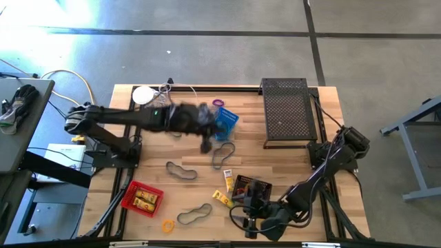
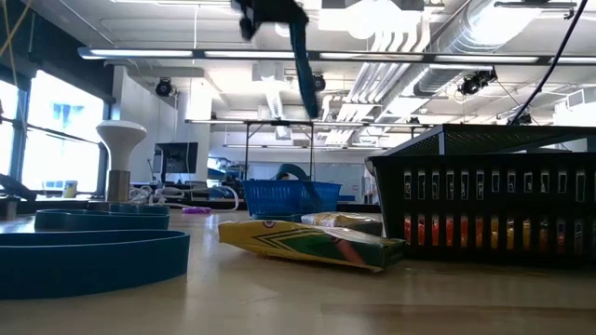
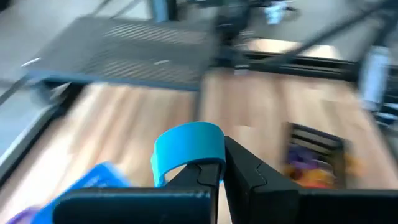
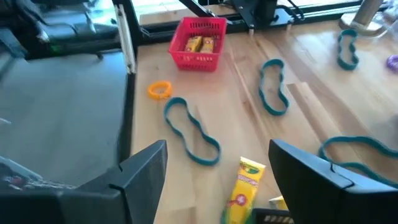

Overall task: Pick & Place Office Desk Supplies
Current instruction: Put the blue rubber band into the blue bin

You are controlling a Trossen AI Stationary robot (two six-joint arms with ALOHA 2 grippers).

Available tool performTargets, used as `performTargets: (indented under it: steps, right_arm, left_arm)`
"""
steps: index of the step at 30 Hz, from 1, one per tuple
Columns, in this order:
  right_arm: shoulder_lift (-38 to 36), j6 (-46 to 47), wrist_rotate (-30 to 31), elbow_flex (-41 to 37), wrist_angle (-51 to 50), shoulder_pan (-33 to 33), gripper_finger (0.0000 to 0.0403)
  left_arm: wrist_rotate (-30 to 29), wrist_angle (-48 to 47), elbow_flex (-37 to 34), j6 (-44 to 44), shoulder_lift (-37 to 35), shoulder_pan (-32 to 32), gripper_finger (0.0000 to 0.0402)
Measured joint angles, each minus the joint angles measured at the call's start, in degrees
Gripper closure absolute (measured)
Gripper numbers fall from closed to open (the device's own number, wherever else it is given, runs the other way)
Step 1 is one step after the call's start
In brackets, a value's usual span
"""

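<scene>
Near the front edge, right gripper (image 4: pixel 214 171) gapes above yellow tube (image 4: pixel 241 194).

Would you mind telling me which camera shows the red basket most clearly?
The right wrist view: the red basket sits unobstructed on the wood, yellow items visible inside. The high view shows it small, near the table's front left. The low and left wrist views do not show it.
</scene>
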Motion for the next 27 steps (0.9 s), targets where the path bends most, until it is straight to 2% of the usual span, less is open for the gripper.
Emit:
performTargets:
  steps: [2,6,12,23,27]
  right_arm:
    - [0.6,-0.9,0.5,0.0,0.5,-0.4,0.0133]
    - [1.1,-1.7,1.3,0.0,0.5,-0.4,0.0133]
    - [1.1,-1.4,0.8,0.0,0.6,-0.3,0.0133]
    - [1.1,-0.1,0.9,0.0,0.5,0.4,0.0133]
    - [1.1,0.0,0.9,0.0,0.5,0.4,0.0133]
  left_arm:
    - [1.7,0.3,0.0,-1.2,0.8,4.3,0.0401]
    - [9.5,0.6,0.0,-2.0,4.0,11.4,0.0401]
    - [14.4,1.5,0.0,-2.6,10.5,16.6,0.0401]
    - [15.0,1.5,0.0,-2.6,18.1,17.9,0.0401]
    - [10.6,0.5,0.0,-2.7,19.0,18.1,0.0401]
